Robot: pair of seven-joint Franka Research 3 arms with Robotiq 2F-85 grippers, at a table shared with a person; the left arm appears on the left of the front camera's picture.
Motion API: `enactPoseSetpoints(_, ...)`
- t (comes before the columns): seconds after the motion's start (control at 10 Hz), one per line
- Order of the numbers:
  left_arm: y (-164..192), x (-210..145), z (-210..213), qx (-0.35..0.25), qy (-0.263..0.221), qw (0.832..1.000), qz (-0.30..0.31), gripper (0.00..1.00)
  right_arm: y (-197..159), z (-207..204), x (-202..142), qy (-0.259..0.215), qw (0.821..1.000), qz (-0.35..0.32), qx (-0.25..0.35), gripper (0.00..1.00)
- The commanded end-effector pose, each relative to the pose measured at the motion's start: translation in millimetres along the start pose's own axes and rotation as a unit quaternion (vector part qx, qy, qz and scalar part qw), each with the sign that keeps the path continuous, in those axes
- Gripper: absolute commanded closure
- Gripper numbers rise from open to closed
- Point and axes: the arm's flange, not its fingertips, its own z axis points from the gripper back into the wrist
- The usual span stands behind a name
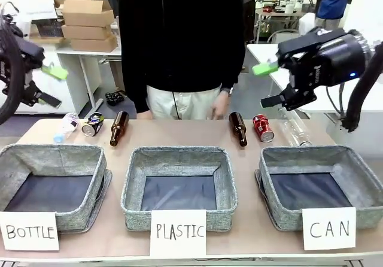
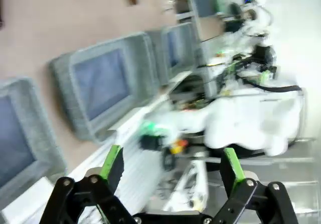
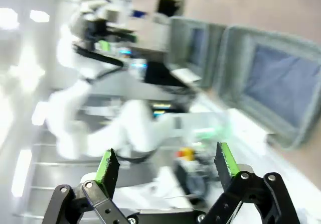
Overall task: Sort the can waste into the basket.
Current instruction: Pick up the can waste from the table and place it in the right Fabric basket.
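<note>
Left gripper (image 1: 52,86) hangs high off the table's (image 1: 239,243) left edge, jaws spread, nothing in them. Below, the black-blue can (image 1: 93,124) lies on its side in the far row, laid out for picking, I'd say. Across now: the red can (image 1: 263,128), dented, lies just behind the CAN basket (image 1: 359,174) (handy, that). Right gripper (image 1: 268,85) hovers above it, spread and empty, fingers pointing inward.

I saw a red can (image 1: 263,128) with white print right of centre, a black-blue can (image 1: 93,124) with yellow-green marks at left, and brown bottles (image 1: 118,128) between. At lower right the basket (image 1: 361,180) was grey weave, dark-bottomed, its sign (image 1: 328,228) white.
</note>
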Motion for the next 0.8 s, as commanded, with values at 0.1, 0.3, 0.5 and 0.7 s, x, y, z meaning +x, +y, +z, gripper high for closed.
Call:
enactPoseSetpoints(0.1,14,-2,-21,-0.212,-0.166,0.958,0.099,0.0,-26,-1,-1,-0.125,0.95,-0.234,0.163,0.0)
enactPoseSetpoints(0.3,17,1,2,-0.132,-0.083,0.985,0.076,0.0,-13,4,2,-0.008,0.996,-0.059,0.063,0.0)
enactPoseSetpoints(0.5,17,1,2,-0.132,-0.083,0.985,0.076,0.0,-13,4,2,-0.008,0.996,-0.059,0.063,0.0)
enactPoseSetpoints(0.7,17,1,2,-0.132,-0.083,0.985,0.076,0.0,-13,4,2,-0.008,0.996,-0.059,0.063,0.0)
